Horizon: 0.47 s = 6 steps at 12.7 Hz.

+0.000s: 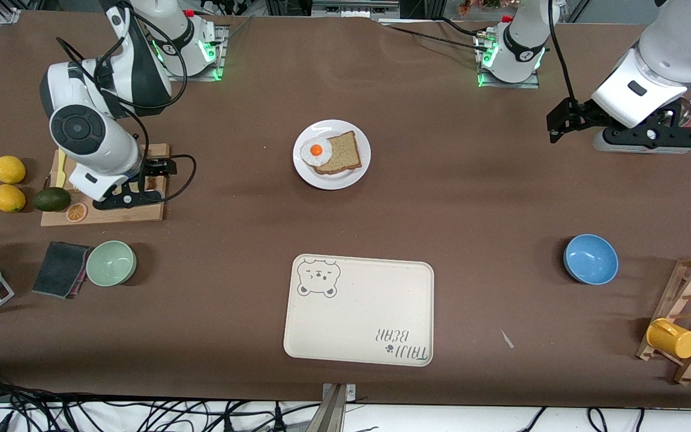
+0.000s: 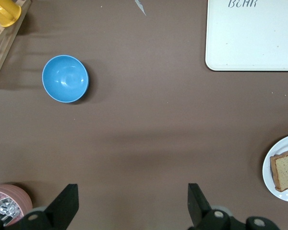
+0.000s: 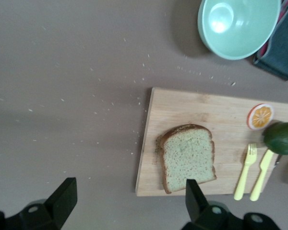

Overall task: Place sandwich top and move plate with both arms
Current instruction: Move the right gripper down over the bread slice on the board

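Observation:
The white plate (image 1: 332,174) lies mid-table with a bread slice (image 1: 341,153) and a fried egg (image 1: 315,150) on it; its rim (image 2: 269,167) also shows in the left wrist view. The sandwich top (image 3: 188,157), a speckled brown slice, lies flat on the wooden cutting board (image 3: 216,110) toward the right arm's end. My right gripper (image 3: 129,203) hangs open over the board's edge (image 1: 132,195), and in the front view it hides the slice. My left gripper (image 2: 132,206) waits open over bare table at the left arm's end (image 1: 651,139).
The cream bear tray (image 1: 358,309) lies nearer the camera than the plate. A green bowl (image 1: 111,263), dark cloth (image 1: 60,269), avocado (image 1: 52,199) and two lemons (image 1: 9,169) surround the board. A blue bowl (image 1: 590,258) and a rack with a yellow mug (image 1: 672,338) stand at the left arm's end.

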Each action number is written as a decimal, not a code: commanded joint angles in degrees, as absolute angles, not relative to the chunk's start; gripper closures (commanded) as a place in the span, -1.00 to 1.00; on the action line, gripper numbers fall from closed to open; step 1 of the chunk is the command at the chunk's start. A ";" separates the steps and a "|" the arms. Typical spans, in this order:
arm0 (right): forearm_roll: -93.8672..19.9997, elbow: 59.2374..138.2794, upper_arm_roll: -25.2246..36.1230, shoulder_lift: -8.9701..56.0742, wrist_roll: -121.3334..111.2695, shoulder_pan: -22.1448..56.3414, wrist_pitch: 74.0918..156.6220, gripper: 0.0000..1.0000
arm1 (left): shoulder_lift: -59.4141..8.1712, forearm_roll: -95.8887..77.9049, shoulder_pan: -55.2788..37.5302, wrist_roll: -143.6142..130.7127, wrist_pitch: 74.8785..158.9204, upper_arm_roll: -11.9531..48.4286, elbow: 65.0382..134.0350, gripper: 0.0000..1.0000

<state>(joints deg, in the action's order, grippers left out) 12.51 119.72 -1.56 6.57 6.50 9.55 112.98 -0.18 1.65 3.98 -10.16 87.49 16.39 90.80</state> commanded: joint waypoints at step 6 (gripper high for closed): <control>17.05 137.72 7.02 11.05 5.80 9.14 136.66 -0.99 | 0.00 2.37 4.22 -9.84 86.31 16.44 89.74 -1.00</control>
